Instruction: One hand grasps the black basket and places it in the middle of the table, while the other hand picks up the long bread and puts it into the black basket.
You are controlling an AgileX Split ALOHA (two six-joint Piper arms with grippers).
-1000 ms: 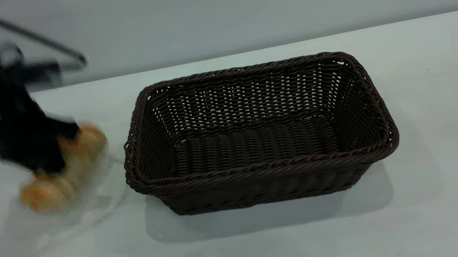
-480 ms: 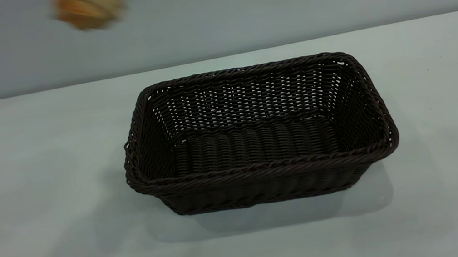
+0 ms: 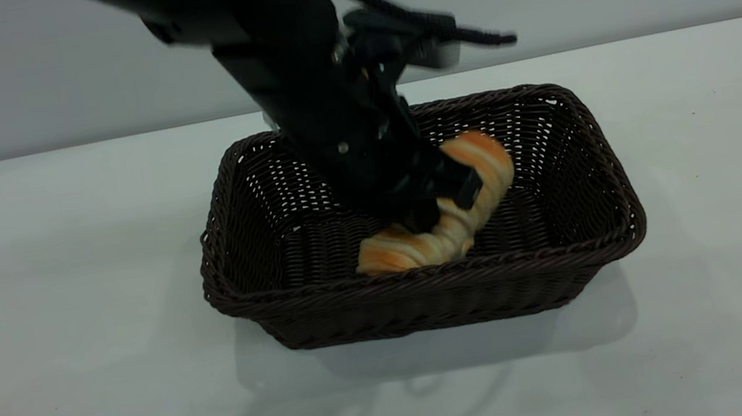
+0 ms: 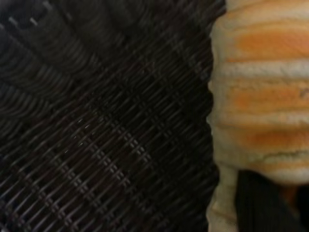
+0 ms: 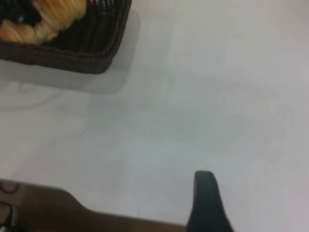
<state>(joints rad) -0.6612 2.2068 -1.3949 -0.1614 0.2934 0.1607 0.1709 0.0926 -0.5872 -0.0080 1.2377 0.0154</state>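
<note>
Down inside the black basket (image 3: 427, 281), the left claw (image 3: 441, 204) pinches the long bread (image 3: 450, 214) around its middle. The bread lies slanted, its lower end near the basket's front wall and its upper end raised toward the back right corner. The basket sits on the desk (image 3: 56, 287). Well apart from the basket, over bare desk, one finger of the right claw (image 5: 207, 203) shows; that claw is spread.
</note>
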